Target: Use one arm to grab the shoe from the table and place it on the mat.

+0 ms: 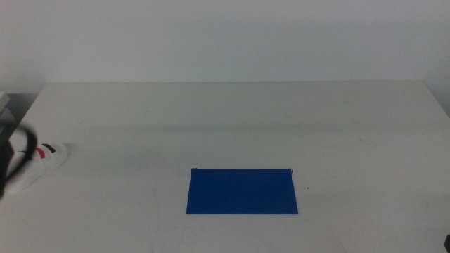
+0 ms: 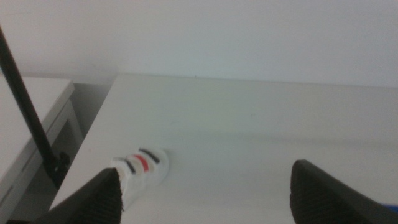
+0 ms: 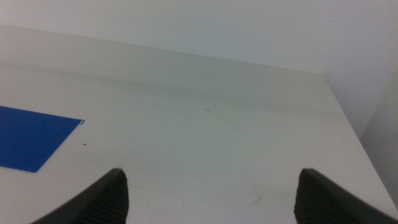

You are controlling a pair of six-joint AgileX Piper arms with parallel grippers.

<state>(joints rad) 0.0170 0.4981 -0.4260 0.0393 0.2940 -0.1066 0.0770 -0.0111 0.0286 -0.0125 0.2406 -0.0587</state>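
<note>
The small white shoe [image 1: 43, 166] with black and red stripes lies on the white table [image 1: 232, 119] at its far left edge. The left arm [image 1: 8, 163] enters at the picture's left edge, right beside and partly over the shoe. In the left wrist view the left gripper [image 2: 205, 173] is open and empty, and the shoe [image 2: 143, 169] lies just off one jaw's tip, partly hidden behind it. The dark blue mat [image 1: 242, 191] lies flat at the centre front. The right gripper [image 3: 211, 179] is open and empty above bare table, with the mat's corner [image 3: 31, 138] to its side.
A grey stand or side table [image 2: 34, 124] with a black cable or rod [image 2: 28, 112] sits just beyond the table's left edge. The table's right edge [image 3: 348, 118] shows in the right wrist view. A white wall stands behind the table.
</note>
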